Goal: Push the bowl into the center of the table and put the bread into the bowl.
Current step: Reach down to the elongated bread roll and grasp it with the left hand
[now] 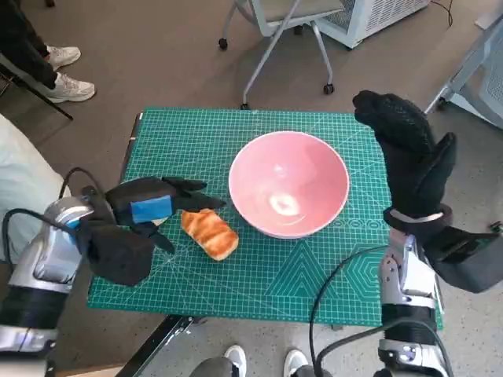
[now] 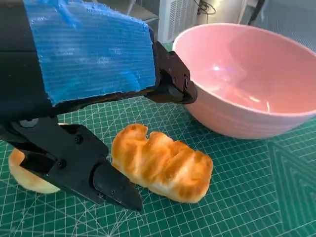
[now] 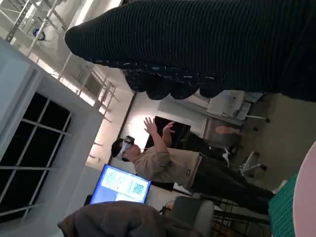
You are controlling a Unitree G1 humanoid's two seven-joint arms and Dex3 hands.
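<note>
Bread [image 1: 210, 233] lies on the green cutting mat [image 1: 259, 290] that covers the table, near the middle from front to back and a bit to the left. It is golden brown with ridges on top. The left hand [image 1: 149, 210] is right beside it. Its black fingers [image 2: 106, 187] are spread apart, one on each side of the near end of the bread, and they hold nothing. From the left wrist view I can also see a second pale piece of bread [image 2: 27, 174] peeking out behind the hand.

Next comes the pink bowl [image 1: 288, 184]. It sits upright near the middle of the mat, just beside the bread, to its right and a little farther back. It looks like nothing is in it.

The right hand [image 1: 409, 153] in its black glove is up in the air past the right rim of the bowl. It is not touching the bowl and holds nothing, and its fingers look loose and a little apart.

Farther off, past the table, an office chair [image 1: 275, 31] on wheels stands on the floor. White shoes [image 1: 67, 75] of a person show at the far left. In the right wrist view, a person [image 3: 168, 165] stands with both hands raised.
</note>
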